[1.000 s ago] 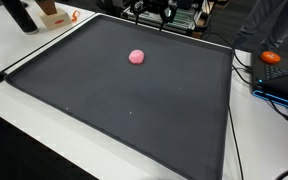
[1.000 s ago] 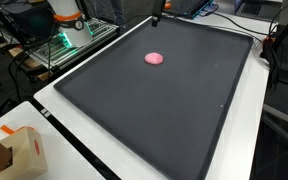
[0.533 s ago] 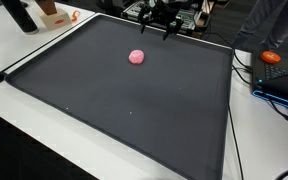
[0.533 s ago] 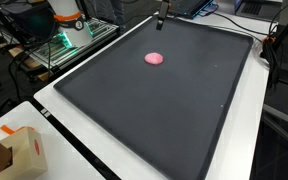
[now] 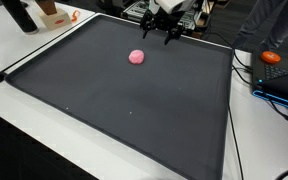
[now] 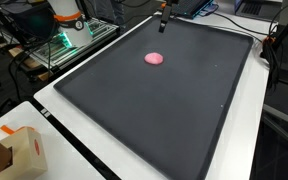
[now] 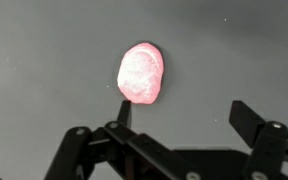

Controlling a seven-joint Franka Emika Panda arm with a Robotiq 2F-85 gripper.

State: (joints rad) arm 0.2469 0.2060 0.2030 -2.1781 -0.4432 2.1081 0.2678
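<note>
Overhead, the pincer [image 5: 158,38] hovers wide open and empty above the black mat [image 5: 134,120], with the pink lump [image 5: 136,57] lying near it. The approach seems in hand; next, centring over the lump, then descent.

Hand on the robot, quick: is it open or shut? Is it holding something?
Hand: open, holding nothing; the pink lump lies on the black mat, apart from it.
</note>
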